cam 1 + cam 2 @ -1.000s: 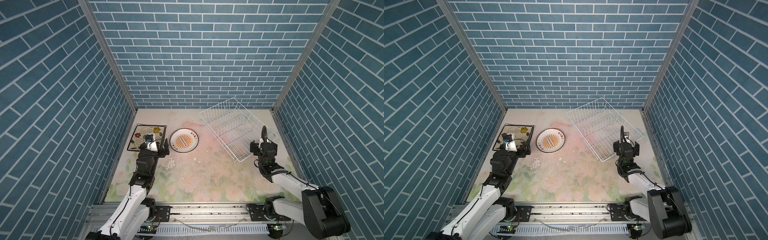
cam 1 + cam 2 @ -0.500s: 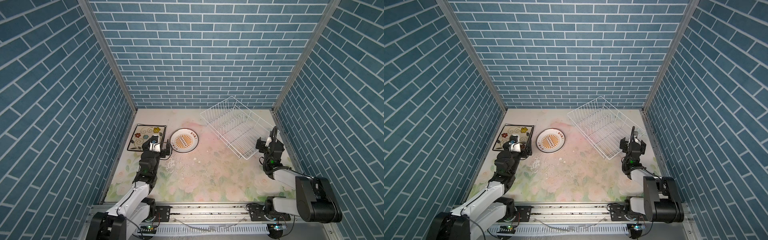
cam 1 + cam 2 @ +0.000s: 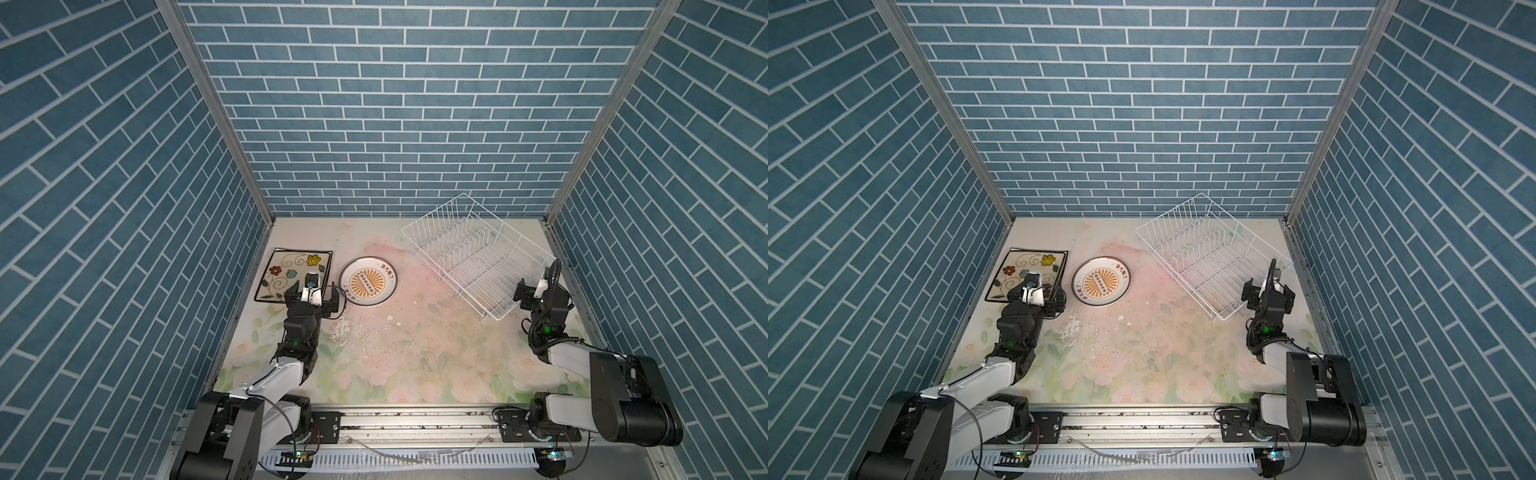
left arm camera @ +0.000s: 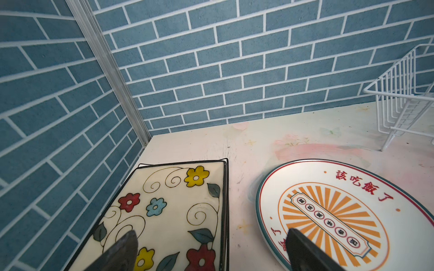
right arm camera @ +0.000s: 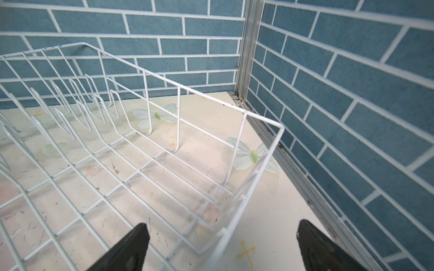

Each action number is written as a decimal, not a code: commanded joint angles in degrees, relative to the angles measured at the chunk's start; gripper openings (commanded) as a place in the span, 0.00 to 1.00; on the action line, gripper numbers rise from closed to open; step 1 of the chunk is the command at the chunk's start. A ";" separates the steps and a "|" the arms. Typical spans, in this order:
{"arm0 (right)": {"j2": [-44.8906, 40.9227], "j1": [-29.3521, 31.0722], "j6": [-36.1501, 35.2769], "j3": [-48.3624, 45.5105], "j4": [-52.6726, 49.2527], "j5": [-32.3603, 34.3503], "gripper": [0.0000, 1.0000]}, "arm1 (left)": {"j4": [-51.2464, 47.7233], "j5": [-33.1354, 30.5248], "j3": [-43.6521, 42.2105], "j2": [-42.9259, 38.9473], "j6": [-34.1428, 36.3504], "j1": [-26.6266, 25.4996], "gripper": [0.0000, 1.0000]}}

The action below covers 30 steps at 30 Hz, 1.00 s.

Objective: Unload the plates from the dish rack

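Currently both claws are seen spread wide, with nothing gripped. The left gripper (image 3: 316, 292) is held low over the near edges of the square flowered plate (image 3: 291, 274) and the round sunburst plate (image 3: 368, 282), which are laid flat side by side on the table (image 3: 415, 353). The right gripper (image 3: 539, 291) is poised at the near corner of the white wire dish rack (image 3: 469, 253), well apart from the plates.

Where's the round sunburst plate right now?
In both top views the round sunburst plate lies flat left of centre, between the square flowered plate and the dish rack.
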 commanded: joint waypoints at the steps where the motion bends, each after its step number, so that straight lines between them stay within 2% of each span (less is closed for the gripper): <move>1: 4.17 -0.30 1.55 -0.86 6.40 -1.38 0.99 | 3.45 -1.32 -0.45 1.86 0.90 -0.10 1.00; 4: 7.79 -0.25 1.04 -1.79 11.39 -2.88 0.99 | 11.51 -1.76 -2.73 5.46 0.99 -0.08 1.00; 8: 13.68 -0.26 0.29 -3.19 19.75 -4.42 0.99 | 15.51 -3.14 -2.81 9.61 1.21 -0.02 1.00; 16: 12.30 -0.27 -1.22 2.13 7.59 -8.44 0.99 | 20.02 -5.09 -0.23 19.87 1.42 -0.02 1.00; 20: 12.56 -0.34 -0.81 5.07 2.19 -8.54 0.99 | 29.46 -5.87 -0.07 29.01 2.35 -0.06 1.00; 21: 12.56 -0.49 -0.79 5.07 2.24 -8.67 0.99 | 30.29 -6.56 -0.71 28.66 2.25 -0.37 1.00; 27: 12.59 -0.43 -0.79 5.06 2.32 -8.66 0.99 | 19.39 -7.72 3.64 26.47 0.31 0.48 1.00; 30: 12.59 -0.47 -0.79 5.03 2.28 -8.64 0.99 | 9.51 -8.39 8.13 25.54 -2.87 2.62 1.00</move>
